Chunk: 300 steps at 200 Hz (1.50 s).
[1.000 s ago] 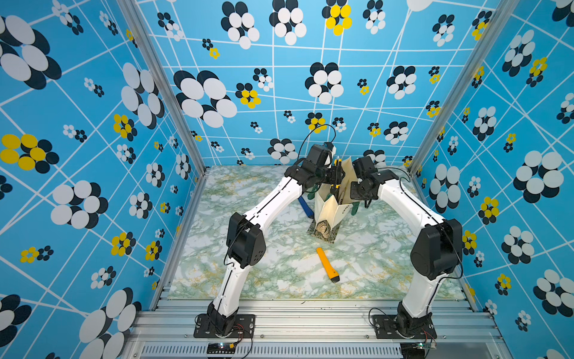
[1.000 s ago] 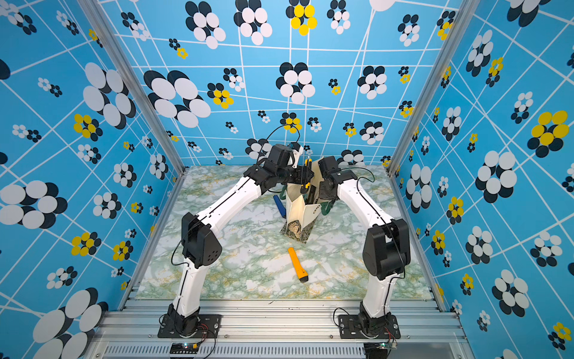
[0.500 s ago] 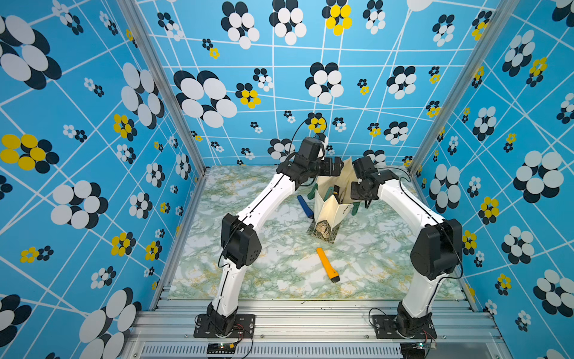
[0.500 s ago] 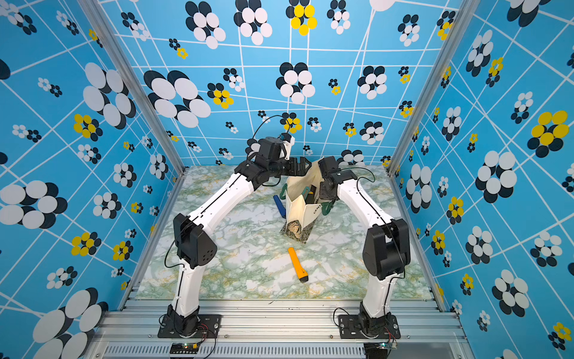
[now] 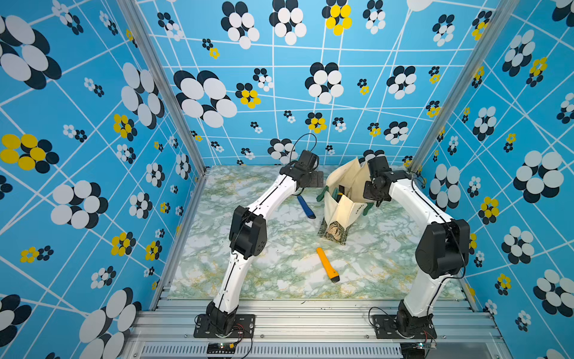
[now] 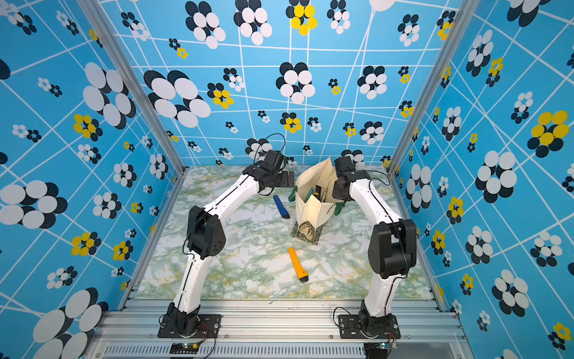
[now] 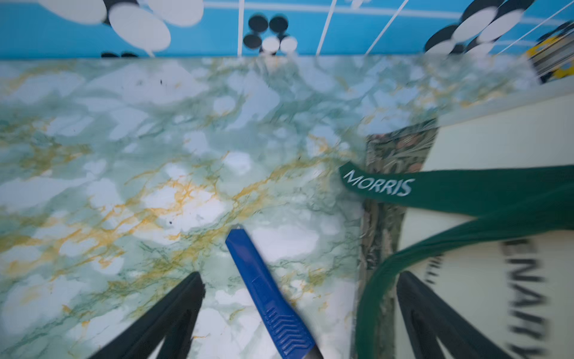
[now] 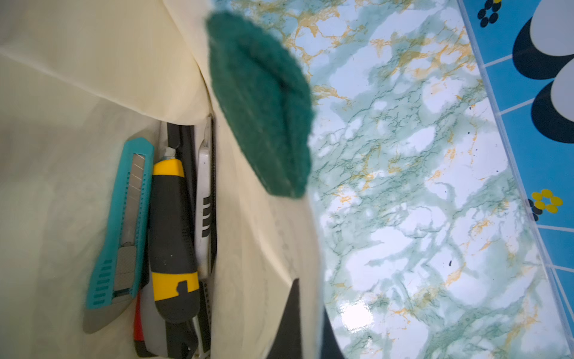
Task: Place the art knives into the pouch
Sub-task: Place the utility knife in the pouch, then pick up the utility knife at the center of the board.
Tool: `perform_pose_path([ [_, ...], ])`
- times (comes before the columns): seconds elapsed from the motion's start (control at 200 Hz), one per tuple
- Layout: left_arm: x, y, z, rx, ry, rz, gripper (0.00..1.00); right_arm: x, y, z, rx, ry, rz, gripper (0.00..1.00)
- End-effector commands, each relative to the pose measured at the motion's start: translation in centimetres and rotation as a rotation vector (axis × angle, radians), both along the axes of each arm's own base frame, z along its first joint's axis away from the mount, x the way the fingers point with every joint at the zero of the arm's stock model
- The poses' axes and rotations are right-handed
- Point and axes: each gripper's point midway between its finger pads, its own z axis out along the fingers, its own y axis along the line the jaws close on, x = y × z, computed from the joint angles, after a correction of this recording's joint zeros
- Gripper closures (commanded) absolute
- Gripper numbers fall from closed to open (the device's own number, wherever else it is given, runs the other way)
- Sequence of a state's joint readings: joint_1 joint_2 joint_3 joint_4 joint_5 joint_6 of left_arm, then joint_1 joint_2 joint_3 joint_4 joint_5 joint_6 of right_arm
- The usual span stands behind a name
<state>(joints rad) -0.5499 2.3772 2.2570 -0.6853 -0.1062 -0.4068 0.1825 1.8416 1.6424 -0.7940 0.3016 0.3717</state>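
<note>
The cream pouch (image 5: 344,205) (image 6: 310,206) stands upright at the back right, mouth held open. My right gripper (image 5: 374,194) (image 8: 310,310) is shut on the pouch's right wall near the rim. Inside the pouch lie a teal knife (image 8: 124,223), a yellow-black knife (image 8: 172,236) and a white knife (image 8: 203,202). A blue art knife (image 5: 306,206) (image 7: 267,295) lies flat on the table just left of the pouch. My left gripper (image 5: 313,180) (image 7: 301,276) hangs open above that knife, holding nothing. An orange art knife (image 5: 327,264) (image 6: 297,264) lies nearer the front.
The pouch's dark green handle (image 7: 466,186) droops over its left side, close to one left finger (image 7: 419,310). The marble table (image 5: 248,273) is boxed in by blue flowered walls (image 5: 279,93) at the back and both sides.
My left gripper has drawn back leftward from the pouch's mouth and its jaws have opened fully. The right gripper and the pouch have shifted rightward.
</note>
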Motion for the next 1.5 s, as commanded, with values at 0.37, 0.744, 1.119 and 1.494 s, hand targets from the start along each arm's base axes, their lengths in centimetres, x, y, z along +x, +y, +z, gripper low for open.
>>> perform_pose_path([
  [0.37, -4.0, 2.5, -10.3, 0.152, 0.304, 0.130, 0.06, 0.3, -1.8, 1.6, -0.034, -0.018, -0.030, 1.00],
  [0.744, -5.8, 3.8, -12.6, 0.219, 0.383, 0.114, 0.25, 0.4, -1.7, 0.8, -0.022, -0.004, -0.041, 1.00],
  [1.119, -7.3, 4.8, -12.9, 0.169, 0.420, 0.069, 0.56, -0.7, -1.7, 0.1, 0.001, -0.003, -0.080, 1.00],
  [1.494, -5.8, 4.0, -8.6, 0.077, 0.330, 0.031, 0.76, -1.5, -0.2, -0.6, 0.011, 0.006, -0.063, 1.00],
])
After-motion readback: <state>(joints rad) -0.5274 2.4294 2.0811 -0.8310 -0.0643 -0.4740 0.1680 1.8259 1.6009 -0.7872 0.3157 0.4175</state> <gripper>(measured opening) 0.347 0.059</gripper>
